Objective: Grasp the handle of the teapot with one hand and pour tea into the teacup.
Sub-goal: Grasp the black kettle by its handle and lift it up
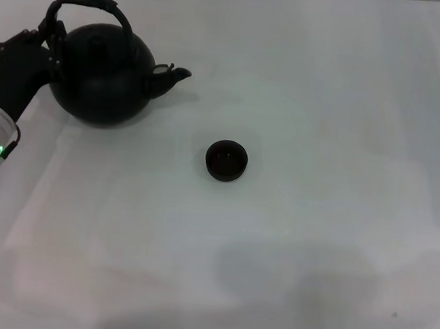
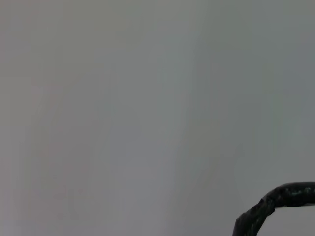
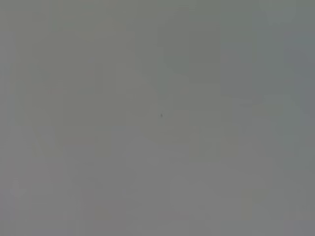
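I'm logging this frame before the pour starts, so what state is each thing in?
teapot: upright on the table, lid on, spout toward the teacup.
handle: raised over the lid.
teacup: upright, apart from the teapot.
left gripper: at the handle's left side.
right gripper: not in view.

- The teapot (image 1: 103, 75) stands at the far left of the surface (image 1: 313, 240), its spout (image 1: 172, 77) pointing toward the robot's right.
- The left pincer (image 1: 51, 33) and its arm crowd the pot's left flank, beside the handle (image 1: 88, 5); that side is blocked.
- The teacup (image 1: 226, 160) sits well apart from the pot, nearer the robot, with open surface between them.
- Right of the cup, open surface runs to the edge of view.
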Action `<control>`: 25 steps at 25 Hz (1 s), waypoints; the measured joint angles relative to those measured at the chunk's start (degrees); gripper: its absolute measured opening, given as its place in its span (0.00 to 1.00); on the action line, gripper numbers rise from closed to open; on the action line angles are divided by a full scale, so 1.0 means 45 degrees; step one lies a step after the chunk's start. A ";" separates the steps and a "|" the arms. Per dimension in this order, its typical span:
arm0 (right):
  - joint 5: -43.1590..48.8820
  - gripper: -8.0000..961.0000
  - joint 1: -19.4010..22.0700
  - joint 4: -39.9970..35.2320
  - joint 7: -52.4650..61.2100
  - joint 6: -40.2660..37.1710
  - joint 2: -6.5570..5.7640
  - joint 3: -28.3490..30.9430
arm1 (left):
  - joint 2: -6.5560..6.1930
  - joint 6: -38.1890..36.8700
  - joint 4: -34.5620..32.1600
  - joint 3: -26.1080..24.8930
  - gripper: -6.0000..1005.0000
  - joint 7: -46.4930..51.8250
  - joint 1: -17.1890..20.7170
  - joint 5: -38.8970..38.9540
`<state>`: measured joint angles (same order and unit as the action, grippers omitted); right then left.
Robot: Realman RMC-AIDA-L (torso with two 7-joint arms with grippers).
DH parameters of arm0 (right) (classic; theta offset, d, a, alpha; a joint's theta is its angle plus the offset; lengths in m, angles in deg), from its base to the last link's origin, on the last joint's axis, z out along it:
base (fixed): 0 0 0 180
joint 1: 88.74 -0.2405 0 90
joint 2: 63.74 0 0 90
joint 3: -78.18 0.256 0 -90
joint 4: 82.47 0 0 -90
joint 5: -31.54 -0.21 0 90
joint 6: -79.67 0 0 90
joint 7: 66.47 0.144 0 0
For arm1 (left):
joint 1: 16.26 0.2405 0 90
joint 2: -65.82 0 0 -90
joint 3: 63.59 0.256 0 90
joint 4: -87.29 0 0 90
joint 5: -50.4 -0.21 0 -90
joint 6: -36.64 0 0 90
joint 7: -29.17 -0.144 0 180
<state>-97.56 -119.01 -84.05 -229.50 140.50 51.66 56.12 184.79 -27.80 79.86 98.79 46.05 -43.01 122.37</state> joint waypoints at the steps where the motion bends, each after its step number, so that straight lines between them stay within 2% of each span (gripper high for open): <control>1: 0.0001 0.86 0.0002 0.0000 0.0000 -0.0001 0.0000 0.0000 | -0.0007 -0.0135 0.0013 -0.0005 0.12 0.0005 0.0008 0.0002; 5: 0.0000 0.86 0.0008 0.0000 0.0000 -0.0002 0.0000 0.0000 | -0.0081 -0.0937 0.0218 -0.0008 0.12 0.0123 0.0013 0.0005; 9: 0.0002 0.86 0.0008 0.0001 0.0000 -0.0003 0.0000 0.0000 | -0.0101 -0.1981 0.1086 0.0070 0.12 0.0904 -0.0180 -0.0162; 14: 0.0010 0.86 0.0009 -0.0057 -0.0001 -0.0003 0.0001 0.0000 | -0.0195 -0.3072 0.2736 0.0087 0.12 0.2037 -0.0849 -0.1613; 16: 0.0015 0.86 0.0008 -0.0091 0.0000 -0.0003 0.0000 0.0000 | -0.0312 -0.3291 0.3163 0.0096 0.12 0.2419 -0.1158 -0.2054; 17: 0.0016 0.86 0.0008 -0.0098 -0.0001 -0.0005 0.0000 0.0000 | -0.0515 -0.3458 0.3400 0.0108 0.12 0.2730 -0.1504 -0.2571; 18: 0.0019 0.86 0.0014 -0.0103 0.0000 -0.0016 0.0000 0.0000 | -0.0515 -0.3458 0.3400 0.0108 0.12 0.2730 -0.1504 -0.2571; 22: 0.0021 0.86 0.0059 -0.0127 -0.0001 -0.0028 0.0000 0.0001 | -0.0909 -0.3512 0.3768 0.0108 0.12 0.3036 -0.2179 -0.3882; 25: 0.0020 0.86 0.0086 -0.0126 -0.0001 -0.0074 0.0001 0.0001 | -0.0982 -0.3340 0.4326 0.0107 0.12 0.3281 -0.2755 -0.4852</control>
<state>-97.47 -118.63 -84.62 -229.51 140.16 51.66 56.13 180.37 -42.83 99.32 99.27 60.82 -55.41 100.54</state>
